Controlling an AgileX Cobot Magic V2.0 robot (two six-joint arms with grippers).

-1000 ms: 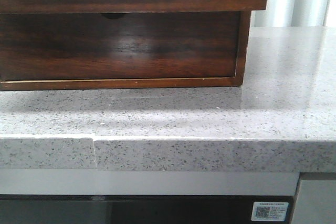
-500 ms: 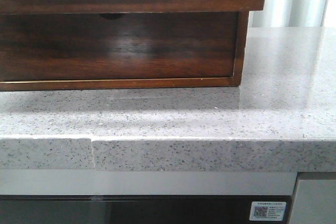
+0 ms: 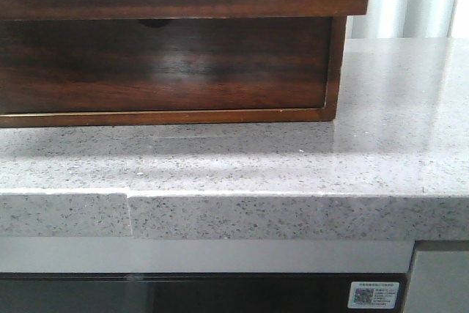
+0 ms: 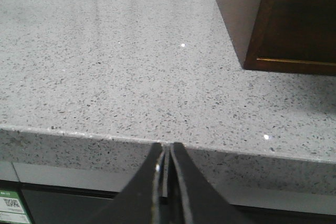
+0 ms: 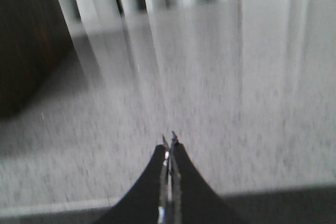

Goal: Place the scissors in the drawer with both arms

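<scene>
1. Your left hand (image 4: 165, 153) hovers at the desk's (image 4: 105, 77) front edge, fingers pressed together on nothing; the wooden box (image 4: 294, 19) stands well ahead and off to one side.
2. Your right hand (image 5: 169, 142) is likewise clenched and empty over the speckled grey stone; its view is blurred.
3. From the front, the drawer (image 3: 161, 64) sits closed in the box frame: dark glossy wood grain, half-round notch (image 3: 154, 23) in its top edge.
4. No view shows the scissors.
</scene>
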